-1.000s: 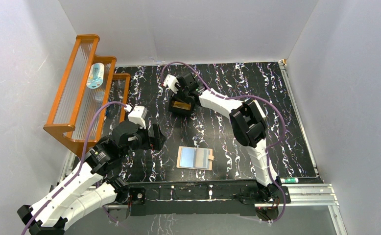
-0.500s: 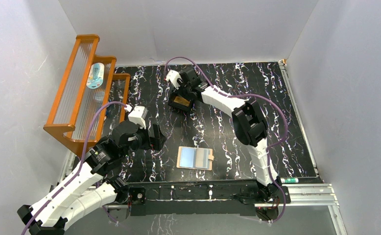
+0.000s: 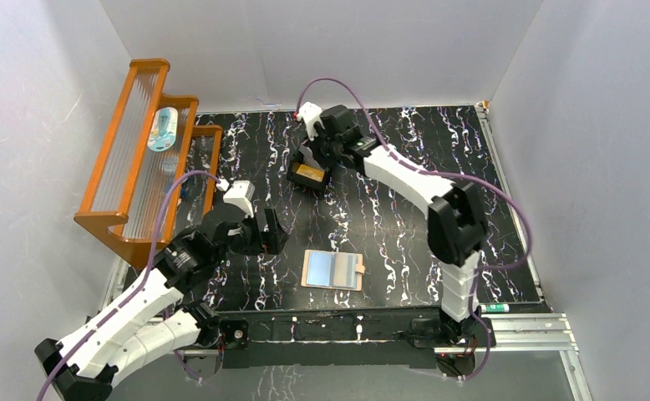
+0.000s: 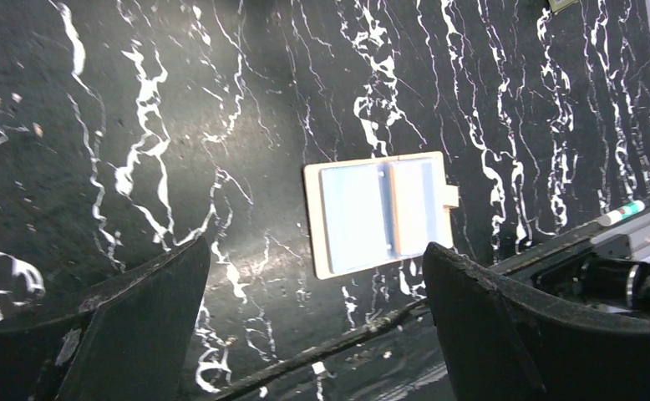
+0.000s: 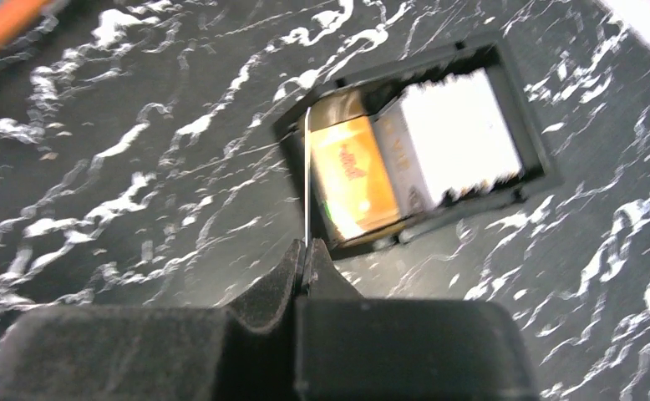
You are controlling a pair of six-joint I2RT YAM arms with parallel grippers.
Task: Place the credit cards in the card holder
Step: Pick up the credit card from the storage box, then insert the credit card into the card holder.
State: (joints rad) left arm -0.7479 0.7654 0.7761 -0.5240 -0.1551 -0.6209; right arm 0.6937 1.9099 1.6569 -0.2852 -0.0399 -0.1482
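The card holder (image 3: 333,270) lies open and flat near the table's front edge, clear sleeves up; it also shows in the left wrist view (image 4: 380,213). My right gripper (image 5: 307,249) is shut on a thin whitish card (image 5: 307,175), seen edge-on, held just above the near edge of a black tray (image 5: 532,138). In the tray lie an orange-gold card (image 5: 351,175) and a stack of white cards (image 5: 464,134). In the top view the right gripper (image 3: 315,153) hangs over that tray (image 3: 295,177) at the back. My left gripper (image 4: 317,334) is open and empty, above the table left of the holder.
An orange wooden rack (image 3: 134,150) with clear slats and a small bottle (image 3: 163,129) stands at the left wall. A marker pen (image 3: 495,308) lies on the front rail at the right. White walls close the table on three sides.
My right arm has swung its elbow to the right and its wrist has risen and shifted back over the tray, with the card in its grip. The left arm edged slightly forward.
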